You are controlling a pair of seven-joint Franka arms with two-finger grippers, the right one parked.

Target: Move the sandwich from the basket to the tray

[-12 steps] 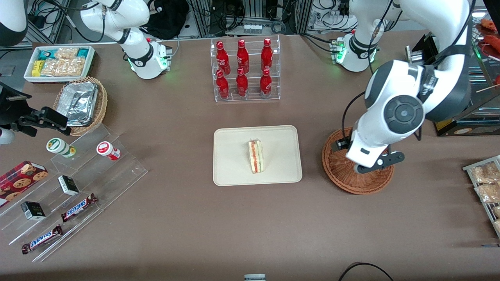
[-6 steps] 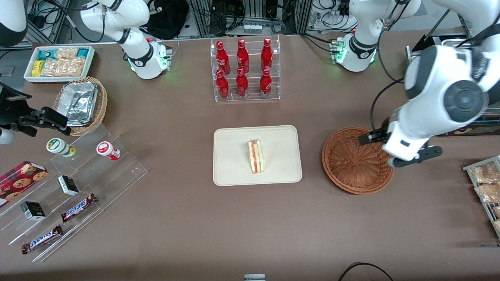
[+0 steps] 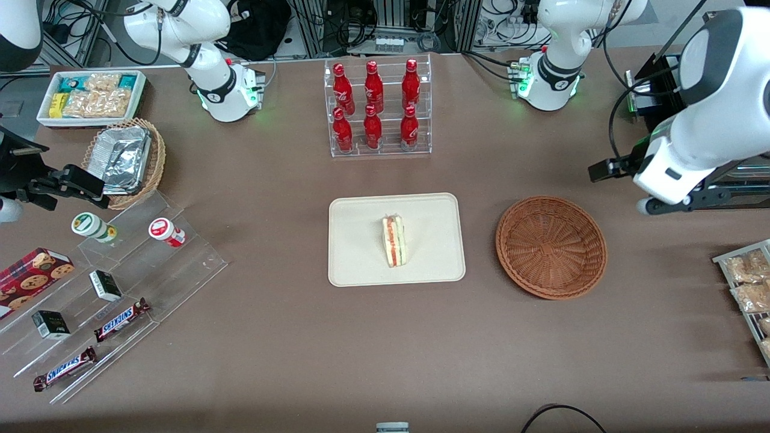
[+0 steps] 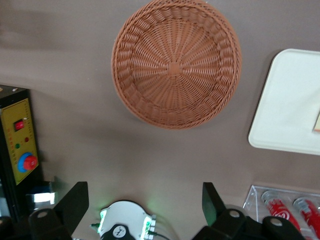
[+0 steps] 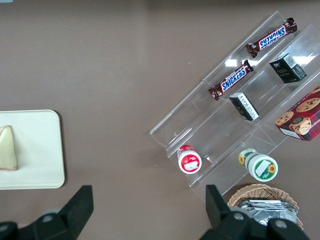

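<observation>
- From my station I see the gripper [image 4: 145, 205] raised above the surface [image 3: 301, 349] at the working arm's end; its two fingers [image 4: 75, 202] stand wide apart with nothing between them.
- In the front view the gripper's end shows beside the arm's white wrist, and I go by the wrist camera for the spread fingers.
- Nearest below the gripper is the basket [image 3: 551, 246], round, reddish-brown and woven; it sits nearer the front camera than the gripper and a little toward the parked arm's end. I see only bare weave inside it [image 4: 175, 62].
- Past the basket from the gripper, toward the parked arm's end, lies the tray [image 3: 355, 264], flat on the surface and apart from the basket, with a strip of surface between them.
- The sandwich [image 3: 394, 242] lies on the tray, about in its middle, its orange-red and green filling edge facing up toward the camera. It is well apart from the gripper.
- Farther from the front camera than the tray stands a clear rack of red bottles [image 3: 376, 108], which is upright.
- Well away from the gripper, toward the parked arm's end, a clear stepped stand [image 3: 120, 300] carries chocolate bars [image 3: 120, 319] and small boxes.
</observation>
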